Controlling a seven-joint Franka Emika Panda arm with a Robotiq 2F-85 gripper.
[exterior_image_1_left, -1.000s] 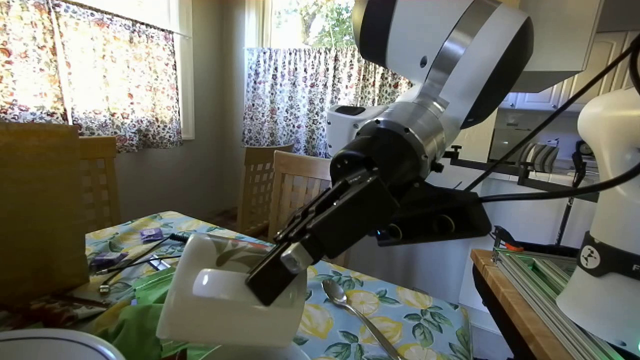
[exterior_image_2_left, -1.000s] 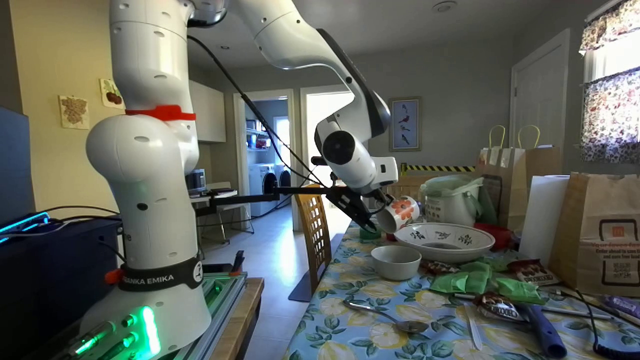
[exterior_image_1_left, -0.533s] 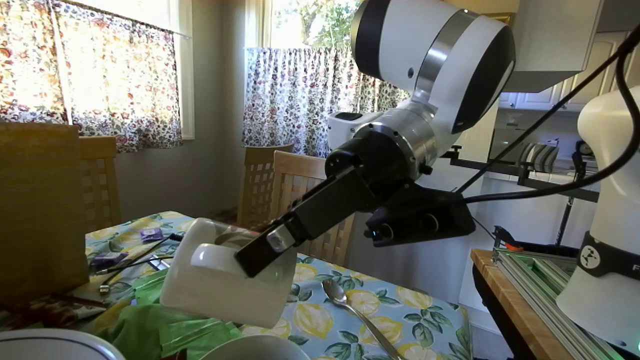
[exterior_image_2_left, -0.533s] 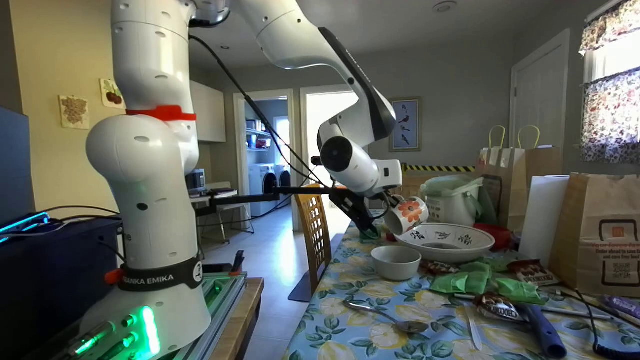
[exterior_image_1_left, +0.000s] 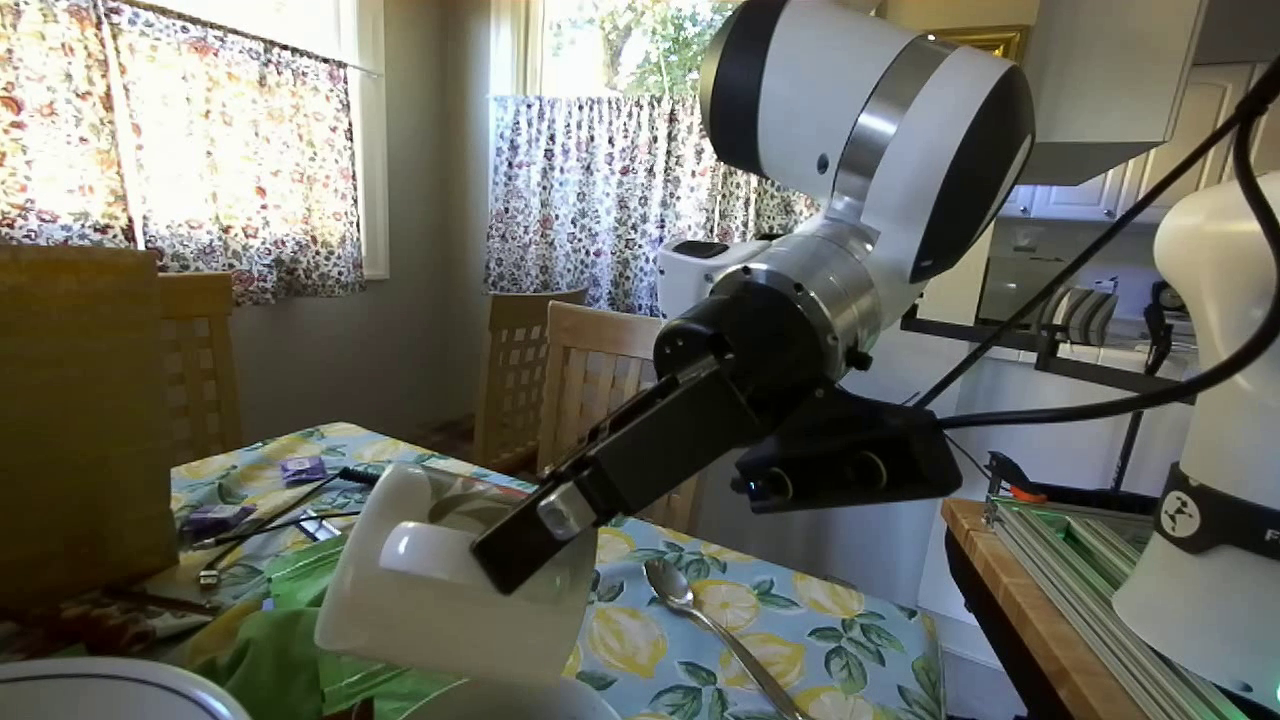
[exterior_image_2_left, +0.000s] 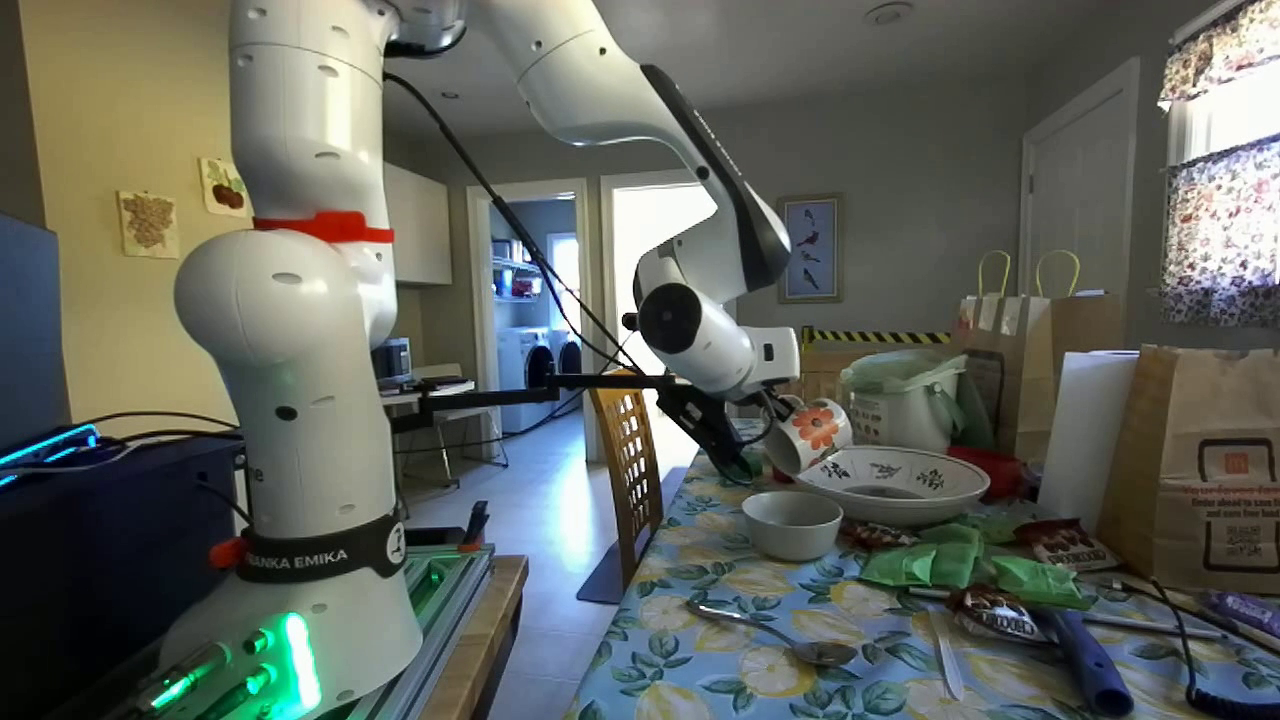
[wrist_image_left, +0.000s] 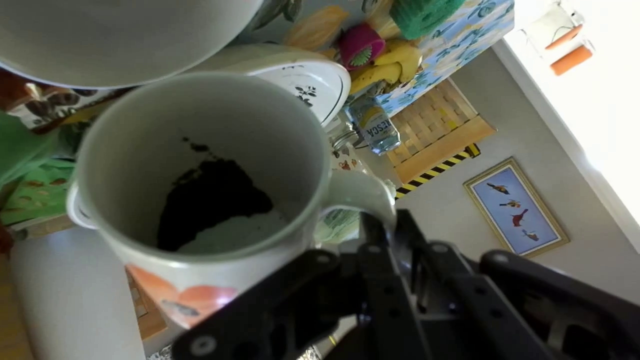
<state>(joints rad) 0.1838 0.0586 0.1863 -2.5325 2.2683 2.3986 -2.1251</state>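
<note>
Clamping a flowery mug (exterior_image_2_left: 808, 440) by its handle (wrist_image_left: 360, 192), the end effector (wrist_image_left: 387, 227) has it tilted up above the small white bowl (exterior_image_2_left: 792, 540), dark stuff (wrist_image_left: 215, 200) inside the mug. From that bowl, in an exterior view: wide patterned bowl (exterior_image_2_left: 905, 512) just behind, green wrappers (exterior_image_2_left: 930, 565) off to the right, spoon (exterior_image_2_left: 765, 629) on the worktop (exterior_image_2_left: 690, 570) in front.

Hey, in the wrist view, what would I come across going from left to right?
Green wrapper, then the flowered mug, then the black-and-yellow striped strip, then the framed bird picture.
</note>
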